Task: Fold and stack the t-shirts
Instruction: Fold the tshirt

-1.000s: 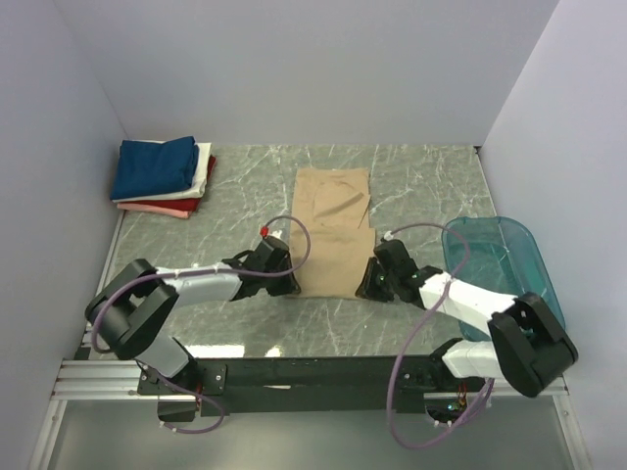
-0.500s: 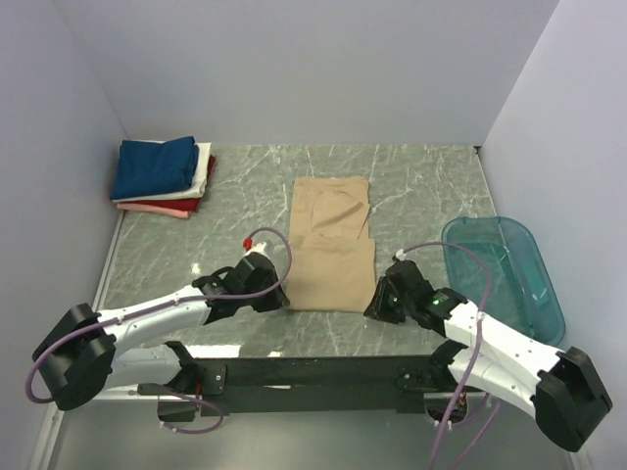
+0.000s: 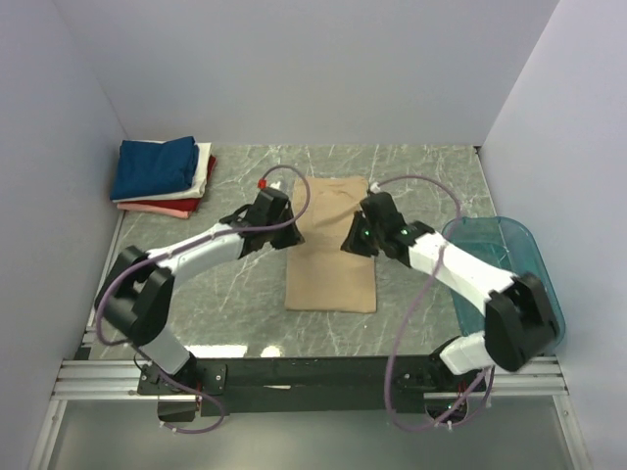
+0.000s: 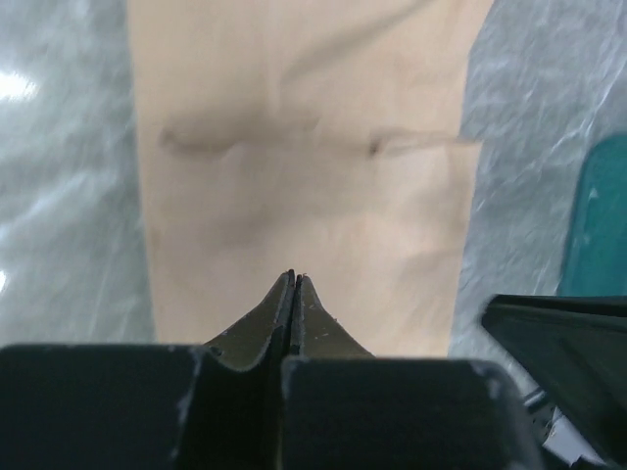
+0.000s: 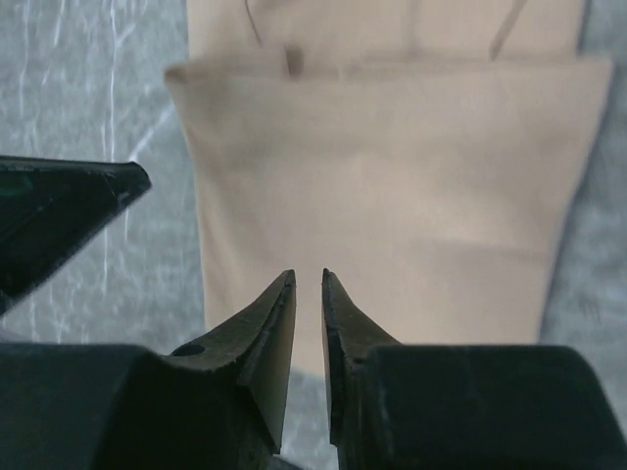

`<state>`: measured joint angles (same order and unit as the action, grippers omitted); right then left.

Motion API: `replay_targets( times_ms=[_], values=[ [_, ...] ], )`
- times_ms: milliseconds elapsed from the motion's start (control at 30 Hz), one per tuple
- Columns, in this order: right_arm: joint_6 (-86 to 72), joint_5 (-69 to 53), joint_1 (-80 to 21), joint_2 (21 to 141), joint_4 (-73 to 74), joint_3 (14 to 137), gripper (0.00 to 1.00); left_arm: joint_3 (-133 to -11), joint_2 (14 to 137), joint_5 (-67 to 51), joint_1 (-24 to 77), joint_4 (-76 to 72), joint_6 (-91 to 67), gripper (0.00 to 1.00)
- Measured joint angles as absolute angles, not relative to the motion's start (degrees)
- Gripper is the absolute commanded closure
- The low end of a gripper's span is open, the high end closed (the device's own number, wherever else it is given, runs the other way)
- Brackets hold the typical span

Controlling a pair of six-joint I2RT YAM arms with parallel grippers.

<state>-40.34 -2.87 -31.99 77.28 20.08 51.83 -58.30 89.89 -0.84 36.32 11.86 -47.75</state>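
Table (image 3: 431,181) bears tan shirt (image 3: 331,276), folded stack (image 3: 162,176) (far left), teal tub (image 3: 521,240)

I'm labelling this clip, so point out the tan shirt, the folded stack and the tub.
tan shirt (image 3: 331,279), top view, its near half.
stack (image 3: 157,166), top view, navy top shirt.
tub (image 3: 505,250), top view, bare inside.

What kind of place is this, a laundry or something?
Likely a robot test booth, not a laundry: plain walls box in one table, a left arm and right arm are bolted at its near edge, and the only laundry is a tan shirt and a small folded stack.
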Motion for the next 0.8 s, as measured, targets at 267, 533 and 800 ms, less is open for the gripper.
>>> replay_targets(
  times_ms=[267, 533, 800],
  values=[
    [-37.8, -4.2, -30.9, 93.4, 18.8, 62.8, 0.80, -69.4, 101.5, -3.3, 34.2, 11.9, -45.2, 0.99],
    [-37.6, -5.2, -28.9, 106.6, 17.2, 67.9, 0.85, -69.7, 107.1, -3.4, 30.6, 11.9, -44.6, 0.99],
    [-38.0, -7.2, -26.9, 108.9, 15.5, 68.0, 0.86, -69.5, 110.4, -3.4, 29.7, 11.7, -44.4, 0.99]
  ],
)
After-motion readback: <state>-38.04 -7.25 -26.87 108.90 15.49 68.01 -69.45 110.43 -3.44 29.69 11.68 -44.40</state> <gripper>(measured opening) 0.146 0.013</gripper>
